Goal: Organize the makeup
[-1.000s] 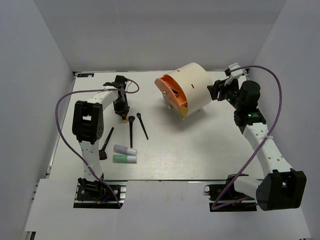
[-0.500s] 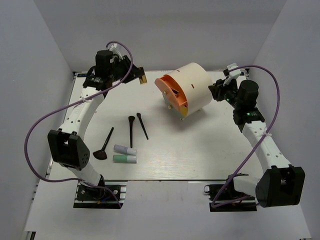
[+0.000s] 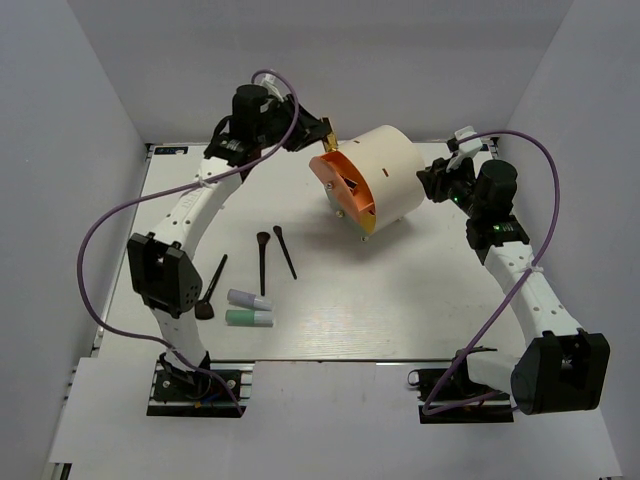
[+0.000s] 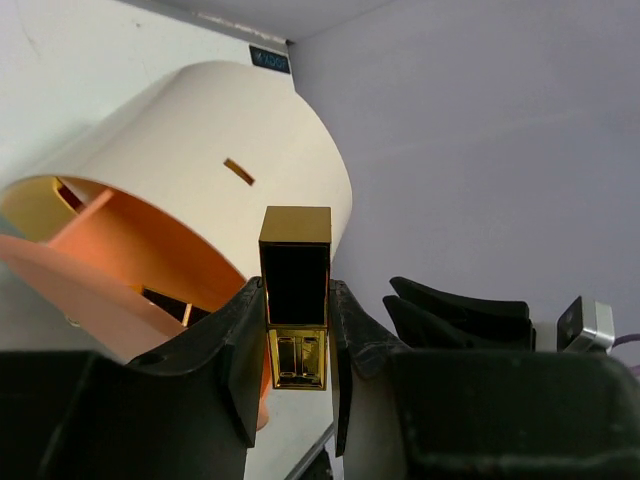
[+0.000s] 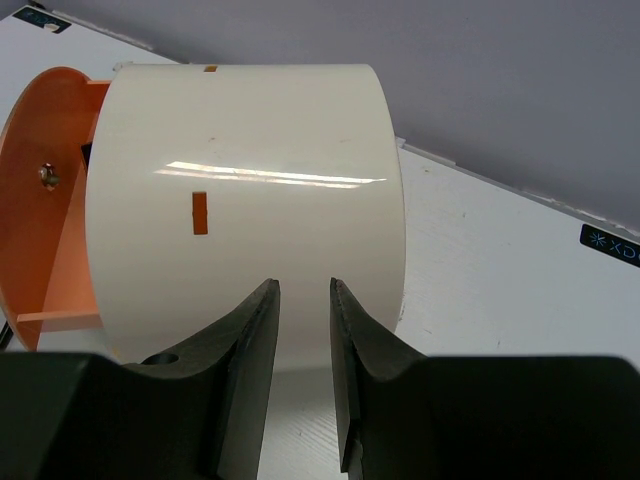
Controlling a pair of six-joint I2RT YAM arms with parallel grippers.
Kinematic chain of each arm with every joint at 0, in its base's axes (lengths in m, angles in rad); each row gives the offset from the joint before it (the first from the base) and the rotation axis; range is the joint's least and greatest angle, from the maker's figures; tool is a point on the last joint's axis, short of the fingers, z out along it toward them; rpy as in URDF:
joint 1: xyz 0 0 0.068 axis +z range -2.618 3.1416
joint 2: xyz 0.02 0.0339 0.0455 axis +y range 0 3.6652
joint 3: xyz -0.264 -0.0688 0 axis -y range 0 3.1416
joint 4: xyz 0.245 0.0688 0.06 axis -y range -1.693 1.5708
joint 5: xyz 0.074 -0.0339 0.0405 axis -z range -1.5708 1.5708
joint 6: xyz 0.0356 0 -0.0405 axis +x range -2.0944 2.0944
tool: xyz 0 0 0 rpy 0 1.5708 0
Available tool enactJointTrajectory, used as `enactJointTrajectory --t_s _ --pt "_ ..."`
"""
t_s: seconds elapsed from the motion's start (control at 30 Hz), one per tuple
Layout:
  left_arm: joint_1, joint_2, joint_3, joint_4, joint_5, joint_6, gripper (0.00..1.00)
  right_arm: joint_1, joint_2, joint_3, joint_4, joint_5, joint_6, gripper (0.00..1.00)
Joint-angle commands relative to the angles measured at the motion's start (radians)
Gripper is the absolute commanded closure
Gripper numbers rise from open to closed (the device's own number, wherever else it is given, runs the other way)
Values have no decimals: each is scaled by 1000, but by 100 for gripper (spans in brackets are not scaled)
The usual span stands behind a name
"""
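Left gripper (image 4: 296,310) pinches gold-black case (image 4: 295,250) by its lower end: rigid, glossy, likely light and slippery. Right gripper (image 5: 303,295) narrowly parted; hold unclear.

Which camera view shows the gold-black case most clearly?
The left wrist view: the case fills the centre, clamped by the left gripper. The top view shows only a tiny gold speck; the right wrist view, nothing.

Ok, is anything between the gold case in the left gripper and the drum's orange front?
Nothing visible. The gold case, clamped in the left gripper, hangs right by the orange rim of the drum, open air between.
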Motion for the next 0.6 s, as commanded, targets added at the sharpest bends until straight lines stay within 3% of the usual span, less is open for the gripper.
enactJointTrajectory --t_s 0.0,0.13,0.57 --pt "-52 9 113 -91 -90 -23 99 -2 -11 10 59 -5 2 67" --pt "-87 51 209 -203 -163 -13 99 -5 -11 7 60 -3 0 67" --pt "-164 71 213 -306 -278 -1 94 -4 -6 4 67 -12 9 67"
